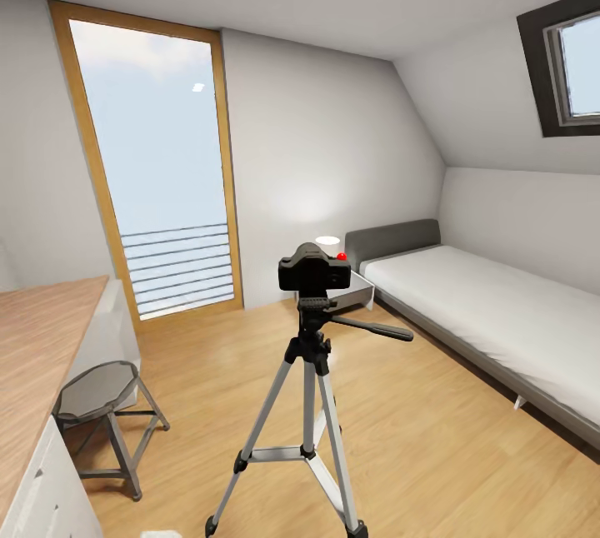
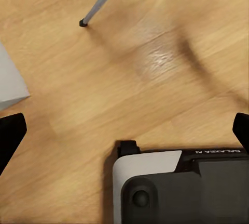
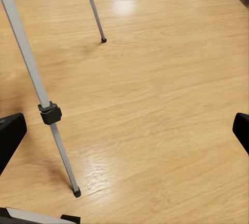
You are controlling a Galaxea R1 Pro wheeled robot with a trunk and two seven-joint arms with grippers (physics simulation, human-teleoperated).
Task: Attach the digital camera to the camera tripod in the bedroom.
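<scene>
Sitting on the black head of the tripod (image 1: 308, 405), the camera (image 1: 314, 270) is at the centre of the head view, its red button at its upper right corner and the long pan handle sticking out to the right just below it. It looks level and seated on the mount, though whether it is truly locked on cannot be told from here. The tripod stands on the wood floor (image 1: 417, 438) of the bedroom, between the desk (image 1: 37, 355) at lower left, with a stool (image 1: 104, 413) beside it, and the bed (image 1: 492, 313) at right; a tall window (image 1: 158, 171) fills the upper left.

Both arms hang low, pointing at the floor. The left gripper (image 2: 124, 130) has its jaws wide apart and empty, dark fingertips at the frame edges, a tripod foot at the top. The right gripper (image 3: 124, 130) is likewise spread and empty, with two silver legs in its view.

By my reading the attaching step is finished or nearly so. What remains is keeping the arms clear of the legs.
</scene>
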